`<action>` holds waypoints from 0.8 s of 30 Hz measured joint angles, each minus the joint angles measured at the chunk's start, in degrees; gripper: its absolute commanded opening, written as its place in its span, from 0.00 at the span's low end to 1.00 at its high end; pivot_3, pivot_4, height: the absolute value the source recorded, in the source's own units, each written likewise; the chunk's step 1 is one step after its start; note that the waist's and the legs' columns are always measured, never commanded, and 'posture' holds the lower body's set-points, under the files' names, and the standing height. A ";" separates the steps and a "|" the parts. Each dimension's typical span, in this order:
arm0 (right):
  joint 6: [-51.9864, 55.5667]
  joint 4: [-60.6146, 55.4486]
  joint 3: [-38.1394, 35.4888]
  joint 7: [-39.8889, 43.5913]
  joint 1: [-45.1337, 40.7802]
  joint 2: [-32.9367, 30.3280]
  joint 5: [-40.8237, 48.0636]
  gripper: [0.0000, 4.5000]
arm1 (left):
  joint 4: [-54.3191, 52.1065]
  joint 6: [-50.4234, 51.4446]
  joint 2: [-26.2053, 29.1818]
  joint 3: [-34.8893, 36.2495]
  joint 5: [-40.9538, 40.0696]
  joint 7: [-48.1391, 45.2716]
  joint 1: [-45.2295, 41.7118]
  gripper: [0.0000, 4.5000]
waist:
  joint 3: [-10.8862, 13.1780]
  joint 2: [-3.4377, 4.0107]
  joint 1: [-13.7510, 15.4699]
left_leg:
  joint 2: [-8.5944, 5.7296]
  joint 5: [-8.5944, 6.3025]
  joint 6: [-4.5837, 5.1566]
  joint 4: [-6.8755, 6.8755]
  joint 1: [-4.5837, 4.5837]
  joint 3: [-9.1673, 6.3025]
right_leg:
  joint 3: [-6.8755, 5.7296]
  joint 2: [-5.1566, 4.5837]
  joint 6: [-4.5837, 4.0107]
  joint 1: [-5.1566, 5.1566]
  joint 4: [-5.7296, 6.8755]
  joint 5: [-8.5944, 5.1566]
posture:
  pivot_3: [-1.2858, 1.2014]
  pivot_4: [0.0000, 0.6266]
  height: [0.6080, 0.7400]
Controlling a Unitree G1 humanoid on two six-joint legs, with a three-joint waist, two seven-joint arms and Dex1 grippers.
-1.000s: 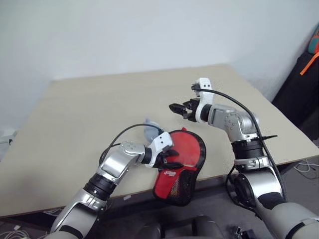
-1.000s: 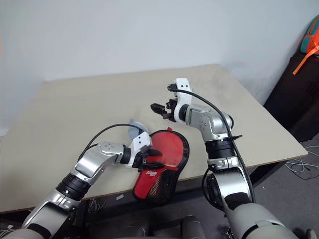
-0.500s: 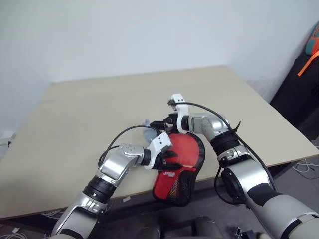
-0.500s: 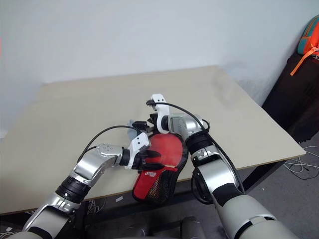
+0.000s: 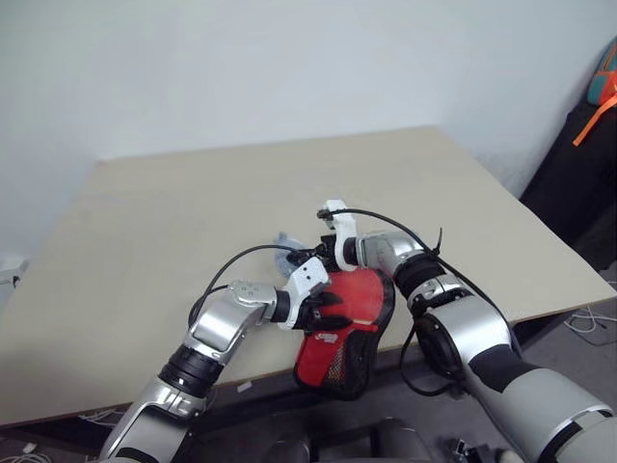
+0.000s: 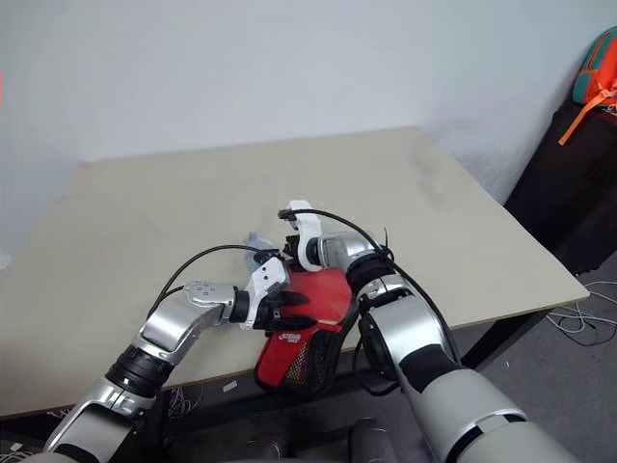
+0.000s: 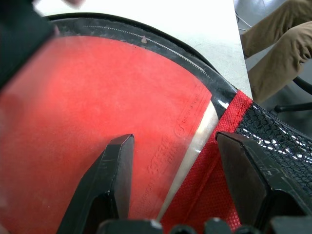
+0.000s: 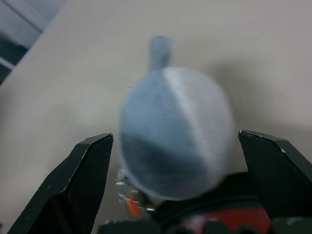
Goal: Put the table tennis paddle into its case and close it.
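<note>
Lying at the near edge of the table (image 5: 145,222), the case (image 5: 339,333) hangs its dark mesh end over the rim, with the table tennis paddle (image 7: 83,122) showing plain red through its clear window. The left gripper (image 5: 326,311) has its fingers (image 7: 112,170) part-spread over the paddle face and case edge; whether they pinch it I cannot tell. The right gripper (image 8: 175,161) gapes wide, empty, around a blue-grey rounded object (image 8: 173,136) just behind the case.
</note>
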 measured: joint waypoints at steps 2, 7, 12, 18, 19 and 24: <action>-0.06 0.00 -0.14 0.15 -0.48 0.37 -0.15 0.91 | -0.09 0.06 -0.07 0.06 0.00 0.18 0.11 0.62 | -0.01 0.01 0.00 | 0.00 -0.01 -0.01 0.01 0.00 -0.02 | -0.01 0.00 0.00 0.01 0.00 0.00 | 0.52 0.00 1.00; -2.09 0.48 -2.63 -1.99 -0.61 1.05 -0.11 0.53 | -0.50 0.70 -0.30 0.41 0.00 0.49 0.41 0.62 | -0.02 0.01 -0.01 | 0.00 -0.02 -0.03 0.00 0.00 -0.03 | -0.03 0.00 0.00 0.01 0.00 0.00 | 0.52 0.00 1.00; -2.33 0.79 -3.44 -2.93 -0.68 1.12 -0.37 0.14 | -1.04 1.41 -0.29 0.64 0.00 0.72 0.58 0.62 | -0.03 0.03 -0.18 | 0.00 -0.02 -0.03 0.00 0.00 -0.03 | -0.03 0.00 0.00 0.00 0.00 0.00 | 0.52 0.00 1.00; -0.50 1.23 -3.60 -2.30 -0.73 1.77 -0.88 0.01 | -1.37 2.45 -0.28 0.83 0.00 0.93 0.63 0.62 | -0.18 0.18 -0.42 | 0.00 -0.02 -0.03 0.00 0.00 -0.04 | -0.04 0.00 0.01 0.02 0.00 0.00 | 0.52 0.00 1.00; -0.21 1.22 -3.56 -1.90 -0.75 1.88 -1.12 0.01 | -1.38 2.52 -0.28 0.83 0.00 0.96 0.64 0.62 | -0.22 0.22 -0.44 | 0.00 -0.02 -0.03 0.00 0.01 -0.04 | -0.03 0.00 0.01 0.02 0.00 -0.01 | 0.52 0.00 1.00; -0.43 1.21 -2.65 -1.19 -0.86 2.38 -2.58 0.01 | -1.65 2.55 -0.28 0.83 0.02 1.33 0.93 0.62 | -0.33 0.30 -0.53 | 0.00 -0.02 -0.03 -0.01 0.01 -0.04 | -0.04 0.00 0.03 0.02 0.00 -0.02 | 0.52 0.00 1.00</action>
